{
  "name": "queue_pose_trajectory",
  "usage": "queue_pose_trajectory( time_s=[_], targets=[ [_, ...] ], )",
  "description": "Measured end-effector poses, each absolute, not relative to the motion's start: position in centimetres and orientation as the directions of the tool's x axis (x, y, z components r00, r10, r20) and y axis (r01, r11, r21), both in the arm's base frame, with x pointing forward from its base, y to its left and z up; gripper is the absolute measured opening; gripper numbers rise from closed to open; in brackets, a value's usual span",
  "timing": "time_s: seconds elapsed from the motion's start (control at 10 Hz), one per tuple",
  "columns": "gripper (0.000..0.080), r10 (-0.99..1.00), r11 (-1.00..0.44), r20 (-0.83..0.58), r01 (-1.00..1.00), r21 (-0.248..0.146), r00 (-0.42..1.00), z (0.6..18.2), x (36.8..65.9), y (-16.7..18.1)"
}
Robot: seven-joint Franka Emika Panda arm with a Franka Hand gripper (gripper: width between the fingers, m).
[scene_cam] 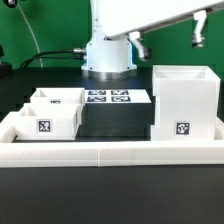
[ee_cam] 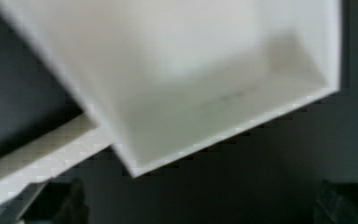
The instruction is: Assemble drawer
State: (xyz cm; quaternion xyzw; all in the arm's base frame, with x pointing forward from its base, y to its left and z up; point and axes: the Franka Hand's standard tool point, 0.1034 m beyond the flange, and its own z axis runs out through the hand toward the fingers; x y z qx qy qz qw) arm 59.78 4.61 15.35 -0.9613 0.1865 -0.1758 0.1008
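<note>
The drawer's tall white housing (scene_cam: 184,105) stands open-topped at the exterior view's right, with a tag on its front. Two small open-top trays (scene_cam: 58,99) (scene_cam: 45,121) sit one behind the other at the left, the nearer one showing a tag. My gripper (scene_cam: 198,32) hangs above the housing, partly cut off by the frame's top edge. The wrist view is blurred; the housing (ee_cam: 194,70) fills it from above. My gripper (ee_cam: 197,200) is open there, its dark fingers (ee_cam: 43,200) wide apart with only black table between them.
The marker board (scene_cam: 108,97) lies between the trays and the housing, in front of the robot's base (scene_cam: 108,55). A low white rim (scene_cam: 110,152) edges the black table at the front and shows in the wrist view (ee_cam: 34,160).
</note>
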Motion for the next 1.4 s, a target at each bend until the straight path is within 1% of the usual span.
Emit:
queue_pose_trajectory(
  time_s=[0.2,0.3,0.6,0.7,0.8,0.9,1.0,1.1,1.2,1.3,1.4],
  targets=[
    [0.0649,-0.176,-0.97,0.247,-0.125,-0.211,0.953,15.5,58.6,2.4],
    [0.0649,-0.119,-0.979,0.247,-0.072,-0.192,0.962,15.7,58.5,1.7],
    [0.0649,0.057,-0.985,0.28,0.099,-0.14,0.958,15.5,58.5,1.6],
    [0.0649,0.1,-0.982,0.279,0.14,-0.126,0.955,15.2,58.3,1.2],
    [0.0649,0.108,-0.982,0.258,0.143,-0.123,0.96,14.4,57.5,0.3],
    [0.0649,0.081,-0.985,0.214,0.111,-0.133,0.973,14.0,56.7,-0.8],
    [0.0649,0.096,-0.985,0.205,0.123,-0.124,0.974,13.5,56.1,-2.7],
    [0.0649,0.087,-0.986,0.191,0.111,-0.121,0.978,12.6,54.7,-5.2],
    [0.0649,0.06,-0.99,0.187,0.082,-0.114,0.981,11.7,53.7,-6.8],
    [0.0649,0.063,-0.991,0.184,0.083,-0.105,0.981,11.2,53.2,-7.5],
    [0.0649,0.061,-0.991,0.184,0.082,-0.105,0.981,11.2,53.3,-7.4]
  ],
)
